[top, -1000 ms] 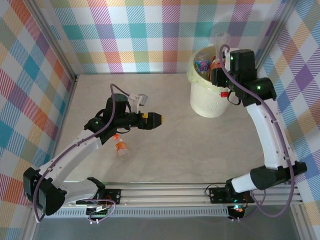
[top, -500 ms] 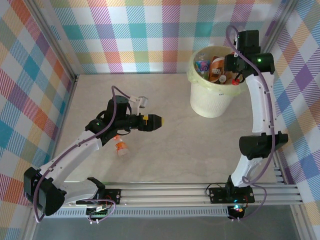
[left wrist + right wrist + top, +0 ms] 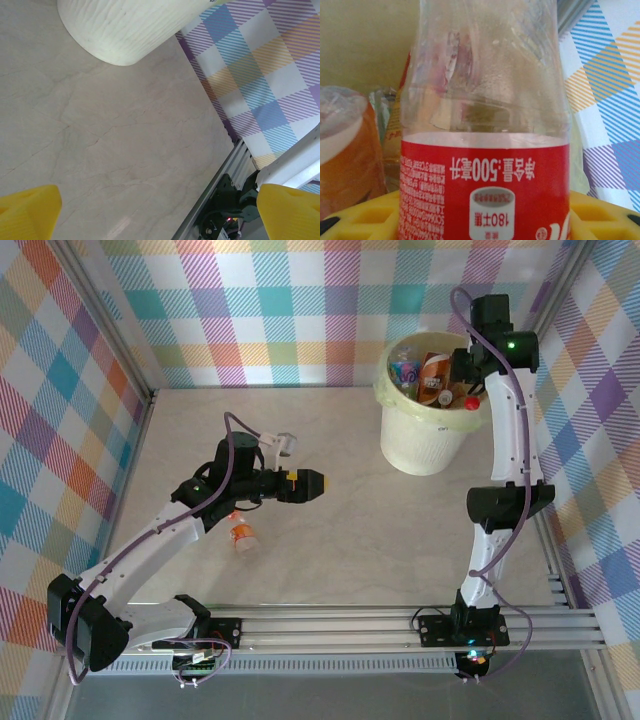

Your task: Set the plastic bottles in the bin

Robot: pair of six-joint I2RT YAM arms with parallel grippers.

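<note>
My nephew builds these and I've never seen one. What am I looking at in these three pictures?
These are two robot arms bolted at the near edge of a table. Each ends in a two-finger gripper.

The wide picture comes from a camera above and behind the arms. In it the left gripper hovers open over the table, holding nothing. A small orange bottle lies beside that arm. The right gripper reaches over the bin, which already has bottles in it.

The other two pictures come from cameras on the wrists. The left one looks past its own yellow fingertips at the table and the bin's side. The right one shows, close up, a red-label bottle clamped between its yellow fingers.
</note>
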